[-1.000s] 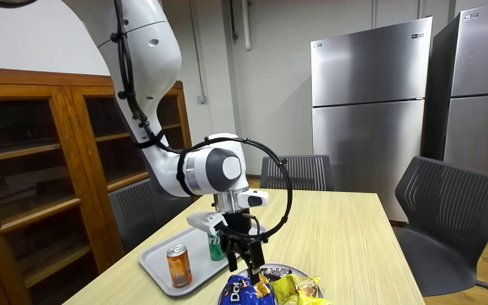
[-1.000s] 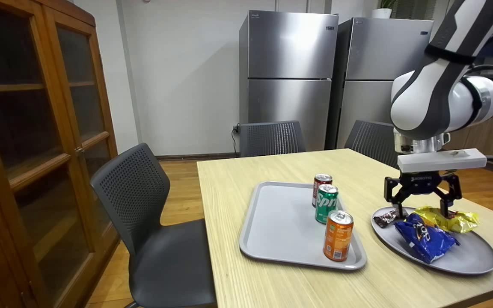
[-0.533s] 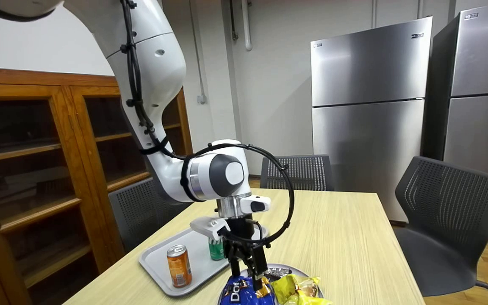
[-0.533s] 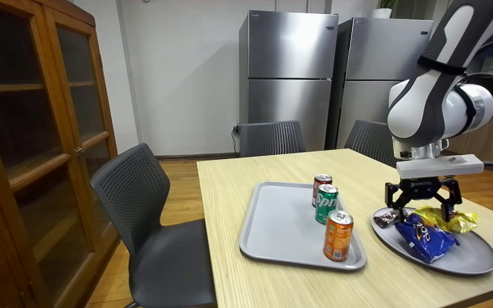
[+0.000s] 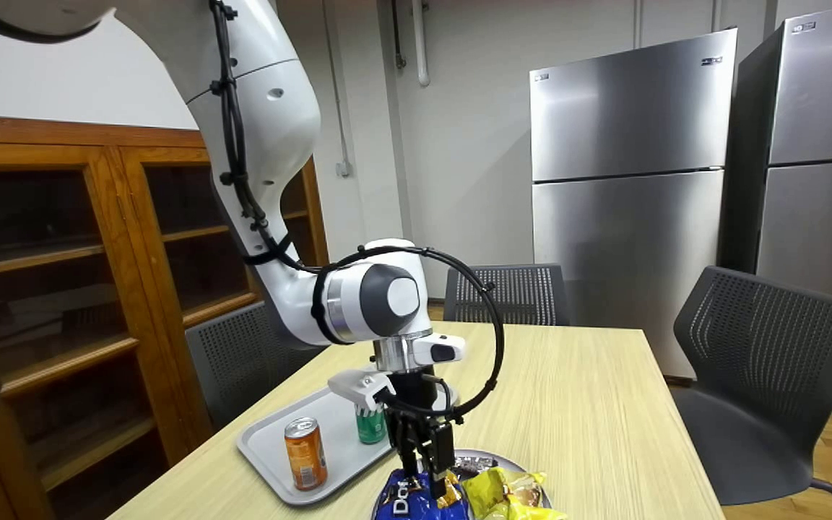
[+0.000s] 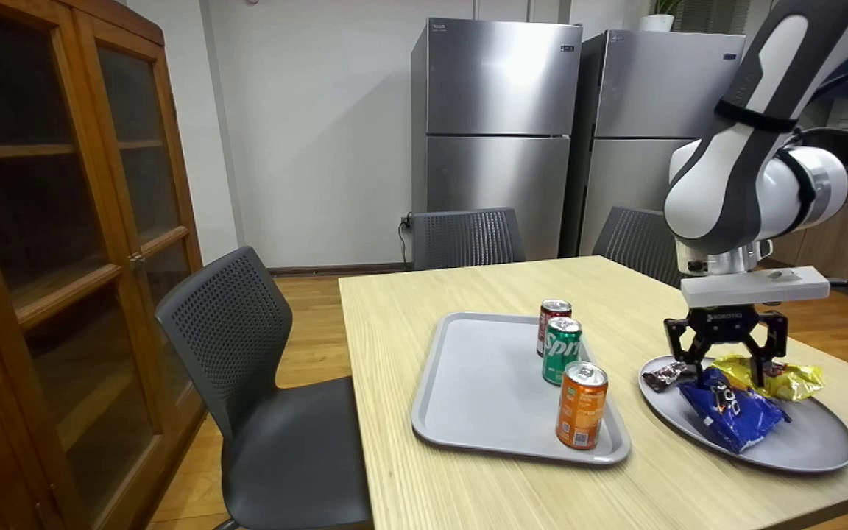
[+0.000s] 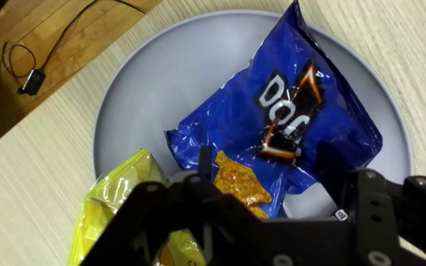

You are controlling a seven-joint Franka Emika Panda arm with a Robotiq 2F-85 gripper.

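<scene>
Blue chip bag (image 7: 240, 118) is laid on the plate (image 7: 142, 92), one end straddled by the claw (image 6: 730, 377); fingers spread, no grip seen. Yellow bag (image 7: 105, 199) could be snagged too, being placed close to one finger. The plate is carried by the desk (image 7: 28, 155).

Three cans (image 6: 562, 351), one tray (image 6: 479, 397), one plate (image 6: 810, 434) — two snack bags (image 6: 735, 416) and one dark packet (image 6: 663, 377) — two refrigerators (image 6: 497, 147), three chairs (image 6: 468, 239), one tabletop (image 6: 387, 338).

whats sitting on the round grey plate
A blue chip bag, a yellow bag and a small dark packet lie on the round grey plate. The bags cover part of it, so anything underneath them cannot be seen.
</scene>
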